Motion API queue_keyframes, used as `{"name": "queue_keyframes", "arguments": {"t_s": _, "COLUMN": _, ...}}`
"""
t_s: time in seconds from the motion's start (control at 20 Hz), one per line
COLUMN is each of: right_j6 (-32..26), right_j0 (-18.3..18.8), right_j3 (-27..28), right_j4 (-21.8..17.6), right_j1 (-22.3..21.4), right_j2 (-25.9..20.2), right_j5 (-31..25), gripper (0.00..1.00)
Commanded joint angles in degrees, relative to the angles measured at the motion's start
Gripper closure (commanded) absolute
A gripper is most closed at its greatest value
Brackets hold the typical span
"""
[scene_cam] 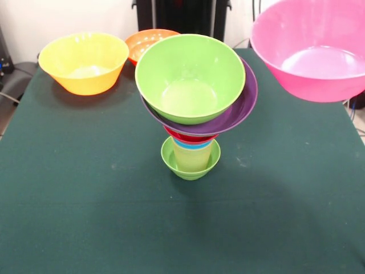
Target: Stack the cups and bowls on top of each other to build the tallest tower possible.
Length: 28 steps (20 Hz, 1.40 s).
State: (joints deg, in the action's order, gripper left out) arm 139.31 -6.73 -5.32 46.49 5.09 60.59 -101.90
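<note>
Pink bowl (311,48) hangs high at the right edge; the jaws are closed on it. Down at table centre stands the tower (194,103): small lime-green bowl (190,162) at the base, nested cups, red bowl, wide purple bowl (239,111), green bowl (190,77) topmost. Yellow bowl (84,61) and orange bowl (142,41) sit apart, far left.

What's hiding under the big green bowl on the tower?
The large green bowl sits in a wide purple bowl. Below come a red rim, a blue rim and a pale yellow cup standing in the small lime-green bowl. Their lower parts are covered.
</note>
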Motion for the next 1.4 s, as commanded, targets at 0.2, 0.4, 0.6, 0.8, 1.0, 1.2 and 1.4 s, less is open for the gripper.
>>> {"name": "queue_keyframes", "arguments": {"t_s": 0.2, "right_j6": -6.2, "right_j0": 3.5, "right_j3": 2.2, "right_j4": 4.3, "right_j1": 0.7, "right_j2": 6.2, "right_j5": -6.7, "gripper": 1.0}}
{"name": "queue_keyframes", "arguments": {"t_s": 0.4, "right_j6": -7.3, "right_j0": 4.3, "right_j3": 2.9, "right_j4": 6.3, "right_j1": 0.8, "right_j2": 9.2, "right_j5": -7.2, "gripper": 1.0}}
{"name": "queue_keyframes", "arguments": {"t_s": 0.6, "right_j6": -8.6, "right_j0": 5.1, "right_j3": 3.4, "right_j4": 8.3, "right_j1": 0.9, "right_j2": 11.9, "right_j5": -7.6, "gripper": 1.0}}
{"name": "queue_keyframes", "arguments": {"t_s": 0.8, "right_j6": -9.8, "right_j0": 6.0, "right_j3": 3.9, "right_j4": 10.7, "right_j1": 1.0, "right_j2": 14.8, "right_j5": -8.1, "gripper": 1.0}}
{"name": "queue_keyframes", "arguments": {"t_s": 1.0, "right_j6": -10.1, "right_j0": 6.2, "right_j3": 4.1, "right_j4": 12.6, "right_j1": 1.0, "right_j2": 16.9, "right_j5": -8.7, "gripper": 1.0}}
{"name": "queue_keyframes", "arguments": {"t_s": 1.2, "right_j6": -9.5, "right_j0": 5.1, "right_j3": 3.1, "right_j4": 12.4, "right_j1": 1.0, "right_j2": 16.2, "right_j5": -9.2, "gripper": 1.0}}
{"name": "queue_keyframes", "arguments": {"t_s": 1.4, "right_j6": -9.1, "right_j0": 5.2, "right_j3": 3.2, "right_j4": 13.5, "right_j1": 1.2, "right_j2": 17.0, "right_j5": -9.7, "gripper": 1.0}}
